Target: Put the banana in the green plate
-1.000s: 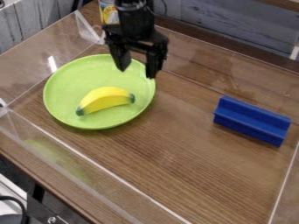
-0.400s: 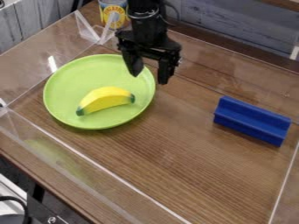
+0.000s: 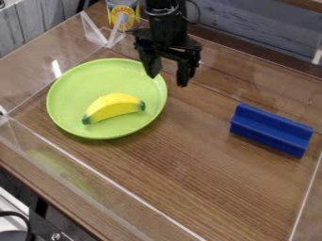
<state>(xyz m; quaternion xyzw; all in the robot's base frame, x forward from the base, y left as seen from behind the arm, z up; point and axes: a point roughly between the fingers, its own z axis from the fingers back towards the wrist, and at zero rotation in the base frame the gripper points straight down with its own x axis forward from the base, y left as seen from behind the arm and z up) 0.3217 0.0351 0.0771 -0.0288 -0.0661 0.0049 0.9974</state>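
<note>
We note 1 arm over a wooden table (image 3: pixel 189 169), with low clear walls around the work area. The banana (image 3: pixel 113 106) lies on its side inside the green plate (image 3: pixel 70 85), a little right of the plate's centre, resting on the plate floor and apart from the rim. The gripper (image 3: pixel 170 72) hangs pointing straight down, just beyond the plate's right rim and above the tabletop; its 2 dark fingers (image 3: pixel 186 71) are spread wide with nothing between them, so we record it as released and empty. It touches neither the banana nor the plate. 1 blue block (image 3: pixel 270 129) sits well apart to the right, not involved. A yellow object (image 3: pixel 120 15) shows behind the arm at the top edge; we cannot tell what it is. Our judgement: the placing step looks complete, since the fruit is fully within the plate, and the step in hand is the retreat. The next move calls for little: lift clear and away without clipping the plate's rim, which could shift the plate or roll the fruit.
</note>
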